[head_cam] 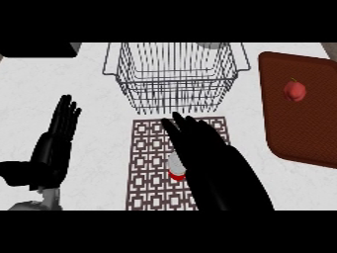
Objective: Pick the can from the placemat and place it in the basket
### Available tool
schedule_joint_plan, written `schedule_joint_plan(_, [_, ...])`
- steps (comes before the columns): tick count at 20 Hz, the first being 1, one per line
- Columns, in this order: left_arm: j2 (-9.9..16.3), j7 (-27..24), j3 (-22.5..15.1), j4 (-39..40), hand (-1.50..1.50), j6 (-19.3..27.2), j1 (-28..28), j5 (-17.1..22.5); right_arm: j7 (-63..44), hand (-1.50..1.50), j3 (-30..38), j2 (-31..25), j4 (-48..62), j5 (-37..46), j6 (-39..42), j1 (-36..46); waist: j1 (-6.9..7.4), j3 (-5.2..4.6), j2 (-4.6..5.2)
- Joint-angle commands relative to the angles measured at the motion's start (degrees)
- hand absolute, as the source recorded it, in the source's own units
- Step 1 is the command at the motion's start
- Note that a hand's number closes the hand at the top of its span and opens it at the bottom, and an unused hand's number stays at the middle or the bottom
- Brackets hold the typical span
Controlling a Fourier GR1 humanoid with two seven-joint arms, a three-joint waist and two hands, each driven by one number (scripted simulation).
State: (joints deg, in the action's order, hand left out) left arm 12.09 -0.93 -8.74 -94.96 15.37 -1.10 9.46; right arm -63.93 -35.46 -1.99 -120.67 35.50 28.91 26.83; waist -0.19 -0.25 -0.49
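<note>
Hovering right hand (pixel 200 143) over can (pixel 175 168), placemat (pixel 150 163)

Thin metal-wire basket (pixel 175 74); white marbled counter (pixel 25 99) (matt); patterned woven-looking placemat (pixel 150 163).

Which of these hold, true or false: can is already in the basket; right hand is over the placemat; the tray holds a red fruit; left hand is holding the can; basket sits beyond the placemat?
1. The can is in the basket. False: it stands on the placemat, mostly hidden by the right hand.
2. The right hand is over the placemat. True.
3. The brown tray holds a red fruit. True.
4. The left hand holds the can. False: it rests open at the left, fingers straight, holding nothing.
5. The basket sits beyond the placemat's far edge. True.
</note>
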Motion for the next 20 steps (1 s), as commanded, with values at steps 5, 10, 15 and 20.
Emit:
schedule_joint_plan(5, [-0.1,-0.1,0.3,-2.4,0.0,-1.0,2.0,0.8,-14.1,-1.5,-0.6,1.9,3.7,0.2,8.6,0.8,0.12,0.13,0.03])
schedule_joint_plan(10, [-0.1,1.4,1.2,-0.3,0.0,-0.7,-0.3,0.3,-13.7,-1.5,-5.1,1.9,2.9,2.0,4.9,-2.9,-0.09,0.18,0.22])
schedule_joint_plan(15, [-1.3,2.8,0.1,-2.1,0.0,-0.1,-0.8,-1.3,-11.1,-1.5,-6.6,1.9,3.7,3.7,1.7,-4.5,0.22,0.22,0.3])
schedule_joint_plan(20, [-1.8,-2.9,1.6,1.7,0.0,-2.2,0.5,-1.6,-8.9,-1.5,-5.3,1.9,9.2,3.6,-0.7,0.0,0.52,0.19,0.46])
